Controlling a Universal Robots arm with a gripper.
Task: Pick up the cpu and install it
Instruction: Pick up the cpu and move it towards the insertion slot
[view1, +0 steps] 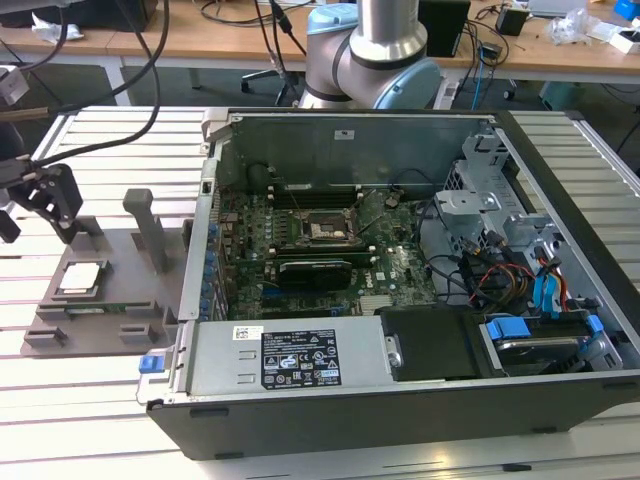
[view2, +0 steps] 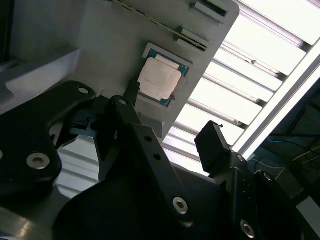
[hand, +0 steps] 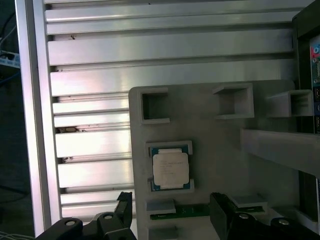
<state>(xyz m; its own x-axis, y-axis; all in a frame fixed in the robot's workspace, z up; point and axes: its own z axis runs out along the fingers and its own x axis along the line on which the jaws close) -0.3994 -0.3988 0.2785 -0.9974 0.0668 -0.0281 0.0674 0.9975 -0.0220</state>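
The hand (hand: 172, 205) is held open near the cpu (hand: 170, 169), seated in a grey tray (hand: 220, 150). Opposite edges should be gripped squarely, without tilting.

The cpu (view1: 80, 278) sits in a recess of the tray (view1: 125, 255), which lies on the table (view1: 60, 390) at the exterior view's left of the computer case (view1: 300, 420).

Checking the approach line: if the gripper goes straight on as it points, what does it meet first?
Likely the cpu, seated in the grey tray. The gripper, jaws open, lines up on it in both wrist views. Depth is unclear, so possibly the tray beside it.
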